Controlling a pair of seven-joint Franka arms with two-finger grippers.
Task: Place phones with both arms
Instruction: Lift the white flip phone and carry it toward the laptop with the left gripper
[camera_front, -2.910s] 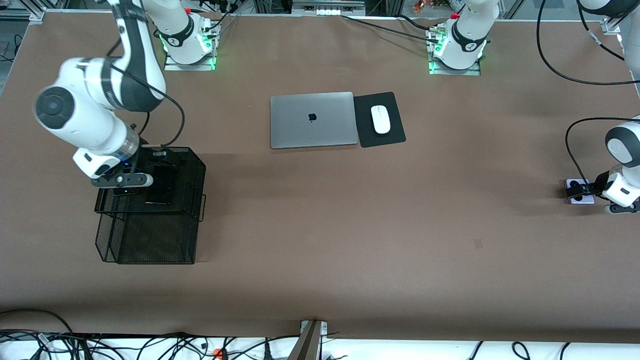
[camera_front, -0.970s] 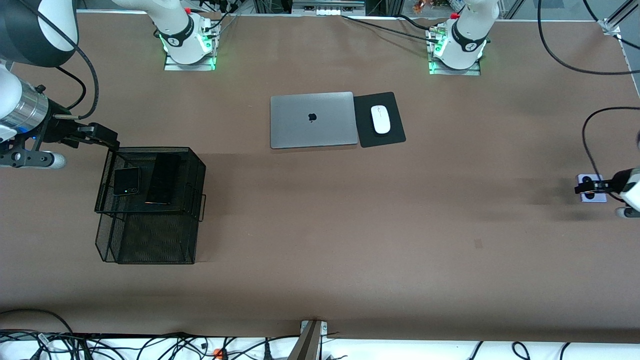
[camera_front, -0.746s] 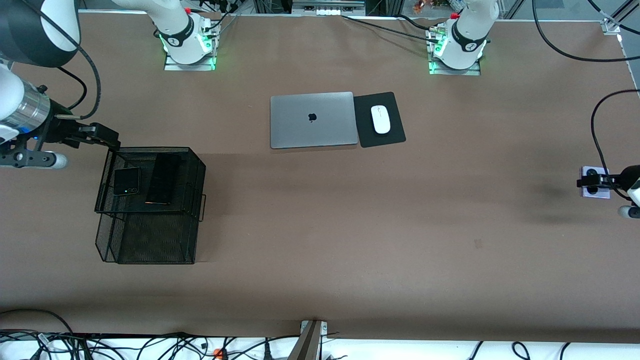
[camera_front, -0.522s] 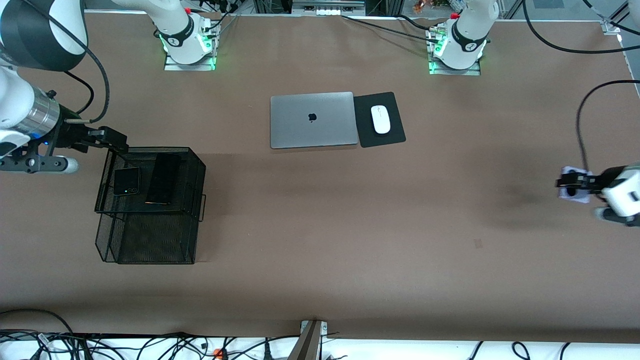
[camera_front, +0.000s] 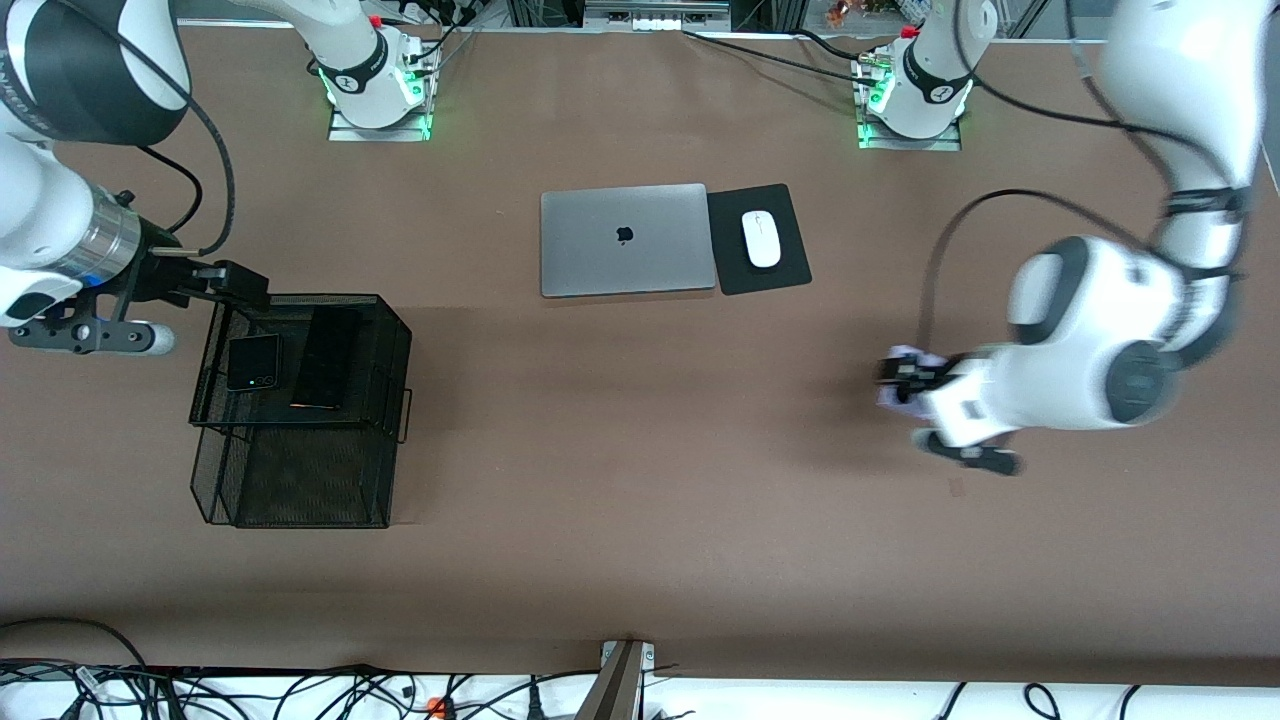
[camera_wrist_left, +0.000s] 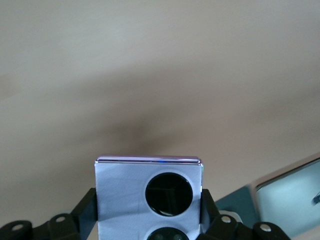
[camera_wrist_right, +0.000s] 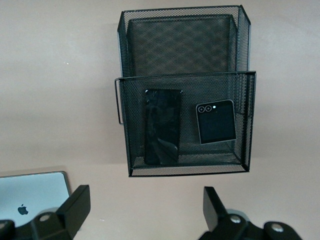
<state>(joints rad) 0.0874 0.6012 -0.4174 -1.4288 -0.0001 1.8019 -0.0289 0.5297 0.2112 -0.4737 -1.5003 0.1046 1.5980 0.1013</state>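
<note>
Left gripper (camera_front: 893, 380), seen from the front camera, is clamped on the white-lavender phone (camera_front: 897, 366) and holds it in the air over bare brown table (camera_front: 640, 480), with the silver laptop (camera_front: 627, 239) and the white mouse (camera_front: 762, 238) on its black pad (camera_front: 758, 239) toward the bases from it. The arm is blurred, so my guess is that it is carrying the phone toward the black mesh tray (camera_front: 303, 405) at the right arm's end, well apart from it. Right gripper (camera_front: 228, 283) hangs spread and empty just beside the tray's upper rim, likely waiting clear of the landing spot. Below it, on the tray's upper shelf, the squarish black phone (camera_front: 253, 361) and the long black phone (camera_front: 326, 357) lie side by side, flat.

Left wrist view: the phone (camera_wrist_left: 148, 195) sits upright between the two fingers (camera_wrist_left: 86, 210), pinched by its side edges so its back, with a black camera circle, stays exposed. A corner of the laptop (camera_wrist_left: 292, 192) shows past it.

Right wrist view: its open fingers (camera_wrist_right: 75, 204) frame the tray (camera_wrist_right: 185, 90) from above. The long black phone (camera_wrist_right: 162, 126) and the squarish one (camera_wrist_right: 215, 121) rest apart on the shelf, and no free gap between them looks wide enough for a third.
</note>
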